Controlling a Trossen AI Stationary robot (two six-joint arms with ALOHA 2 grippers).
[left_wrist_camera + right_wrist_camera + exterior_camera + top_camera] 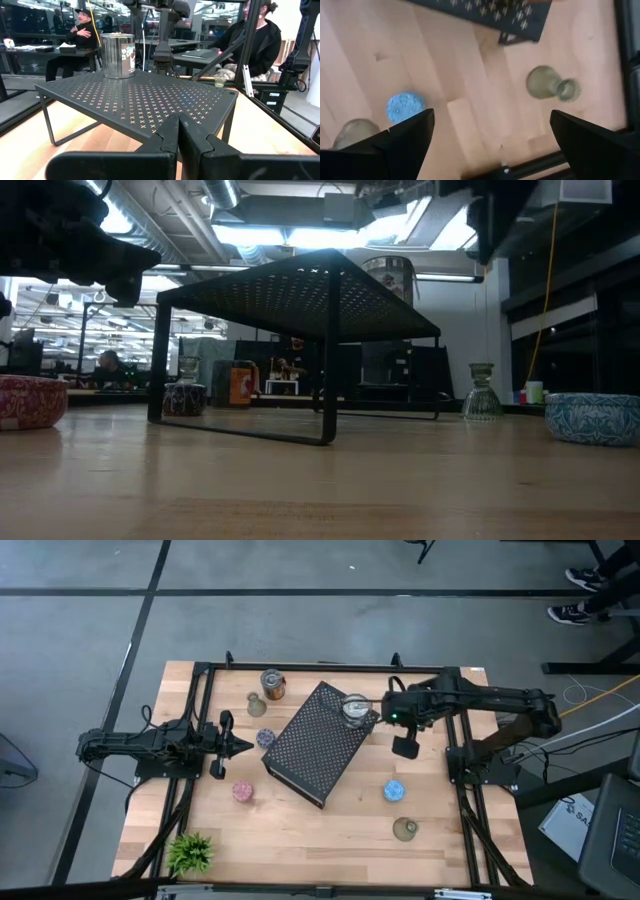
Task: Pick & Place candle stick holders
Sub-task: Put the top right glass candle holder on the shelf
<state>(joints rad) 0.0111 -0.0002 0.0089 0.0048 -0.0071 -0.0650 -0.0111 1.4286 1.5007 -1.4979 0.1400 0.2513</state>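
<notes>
Your right hand [405, 748] hangs wide open and empty over the desk [330, 840], just right of the black perforated rack [318, 743]; your left hand [178, 135] waits shut at the rack's left. One silver can holder [354, 709] stands on the rack's far corner, close to the edge, so a drifting right arm could knock it off. Drop toward the blue sparkly holder [395, 790] off-centre and a finger could push it away. The right wrist view shows an olive glass holder [551, 83] standing upright. The low view shows the rack standing on thin legs.
</notes>
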